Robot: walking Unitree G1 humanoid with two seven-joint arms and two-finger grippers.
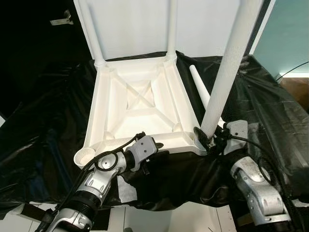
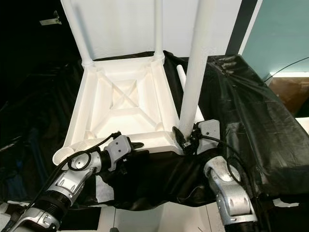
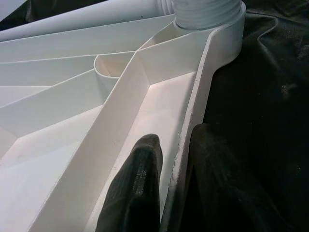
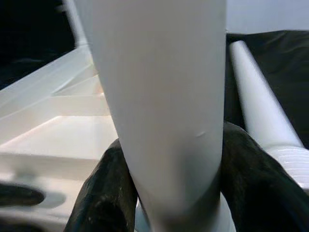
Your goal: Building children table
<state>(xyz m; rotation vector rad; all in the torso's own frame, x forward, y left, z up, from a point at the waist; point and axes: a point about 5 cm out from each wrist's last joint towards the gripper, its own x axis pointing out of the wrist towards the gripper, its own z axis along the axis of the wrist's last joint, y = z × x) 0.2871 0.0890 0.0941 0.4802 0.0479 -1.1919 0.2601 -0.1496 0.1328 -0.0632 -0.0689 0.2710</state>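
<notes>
Your tabletop [image 1: 140, 99] lies upside down on the black-draped bench [image 1: 270, 111], two legs [image 1: 91, 34] standing in the far sockets. Your right claw [image 1: 206, 137] is clamped on a third leg [image 1: 231, 67] at the near corner just beside it — seated or not, you can't tell. Your left claw [image 1: 153, 155] pinches the near rim. Beyond the right claw lies the fourth leg [image 1: 199, 82]; the empty socket [image 1: 85, 155] beside the left claw awaits it.
</notes>
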